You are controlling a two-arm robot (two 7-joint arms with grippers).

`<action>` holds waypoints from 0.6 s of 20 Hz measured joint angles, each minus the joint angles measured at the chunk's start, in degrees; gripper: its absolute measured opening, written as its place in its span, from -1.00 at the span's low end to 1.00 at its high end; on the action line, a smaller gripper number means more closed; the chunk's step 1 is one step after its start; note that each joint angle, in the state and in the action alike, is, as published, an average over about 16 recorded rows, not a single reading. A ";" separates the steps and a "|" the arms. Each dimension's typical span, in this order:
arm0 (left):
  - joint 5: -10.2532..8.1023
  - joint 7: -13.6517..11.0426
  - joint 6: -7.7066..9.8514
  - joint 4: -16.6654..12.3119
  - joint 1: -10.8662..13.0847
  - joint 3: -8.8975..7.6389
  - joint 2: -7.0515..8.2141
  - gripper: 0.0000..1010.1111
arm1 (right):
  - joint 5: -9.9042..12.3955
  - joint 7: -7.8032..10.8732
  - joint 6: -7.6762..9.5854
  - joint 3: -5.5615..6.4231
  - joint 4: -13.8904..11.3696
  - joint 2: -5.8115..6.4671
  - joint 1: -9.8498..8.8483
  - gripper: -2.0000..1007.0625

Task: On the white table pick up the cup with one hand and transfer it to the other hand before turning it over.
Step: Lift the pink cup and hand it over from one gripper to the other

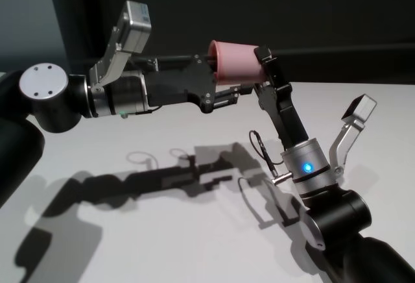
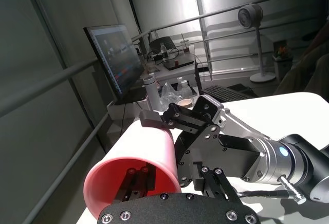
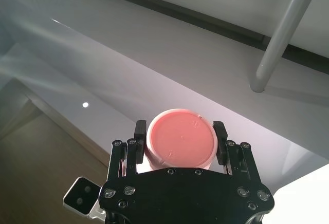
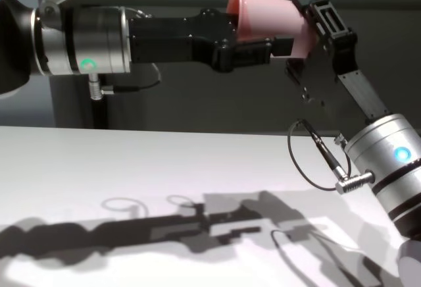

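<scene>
Handover step, mid-air. The cup (image 1: 237, 60) lies on its side well above the white table (image 1: 162, 231), rim toward the robot's left, base toward its right.

Right gripper (image 1: 258, 69) comes up from about 5 o'clock in the head view and is clamped on the cup's wall near the base; the right wrist view shows a black finger (image 3: 220, 136) pressed on each side of the pink bottom.

Left gripper (image 4: 253, 37) reaches in from 9 o'clock. One finger sits inside the cup mouth (image 2: 134, 183), another runs under the outer wall. Its fingers are parted off the rim, not pinching it.

Judgement: the transfer is at the point of release. Next move calls for the left arm to back straight out toward 9 o'clock without dragging the rim, then the right wrist rolls to invert the cup.

Table: plain matte white, only arm shadows on it. Room: dark wall behind; monitor (image 2: 115, 59), cluttered desk, standing fan (image 2: 252, 18) and railings beyond.
</scene>
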 joint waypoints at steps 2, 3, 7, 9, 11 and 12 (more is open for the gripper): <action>0.03 0.05 0.01 -0.12 0.09 0.01 0.17 -0.06 | -0.01 0.00 0.00 0.00 0.00 0.00 0.00 0.49; 0.04 0.10 0.03 -0.22 0.18 0.01 0.31 0.02 | -0.01 0.00 0.00 0.00 0.00 0.00 0.00 0.49; 0.08 0.59 0.19 -0.96 0.79 -0.11 1.18 0.32 | -0.02 0.00 0.00 0.00 0.00 0.00 0.00 0.49; 0.10 1.03 0.29 -1.59 1.29 -0.28 1.82 0.47 | -0.03 0.00 0.01 0.00 0.00 0.00 0.00 0.49; 0.10 1.62 0.41 -2.40 1.95 -0.56 2.61 0.60 | -0.03 -0.01 0.01 0.00 0.01 0.00 0.00 0.49; 0.10 1.96 0.48 -2.88 2.35 -0.73 3.04 0.66 | -0.04 -0.01 0.01 0.00 0.01 -0.01 0.00 0.49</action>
